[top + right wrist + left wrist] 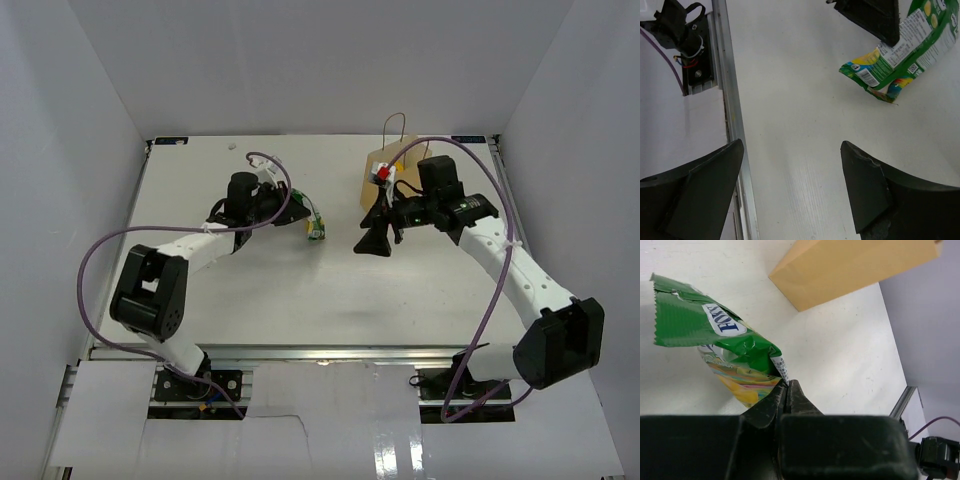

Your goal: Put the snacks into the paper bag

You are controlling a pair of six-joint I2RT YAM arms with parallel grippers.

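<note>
A green pouch hangs pinched in the left gripper, whose jaws are clamped tight on one lower corner of the wrapper. On the pouch's face, a white oval carries blue letters that appear to read FOXY. Below it runs a band of yellow and pastel artwork too creased to make out. The top seam is serrated. From the right wrist camera the pouch shows its back: a barcode, a block of fine print too small to read, and small round logos.

The pouch extends away from the left fingertips toward the middle of the white table. Whether its far end rests on the surface or hangs just above it cannot be told.

The tan paper bag stands well apart from the pouch, at the back of the table, right of centre. In the left wrist view its top is cut off by the frame edge. From above, the right arm covers part of it and only one thin handle loop is clear. A small red-and-white object at the bag's near side is too small to identify.

The right gripper hovers over bare table near the pouch with its jaws spread wide and nothing between them. A metal rail edges the table in its view. No other snack can be made out.
</note>
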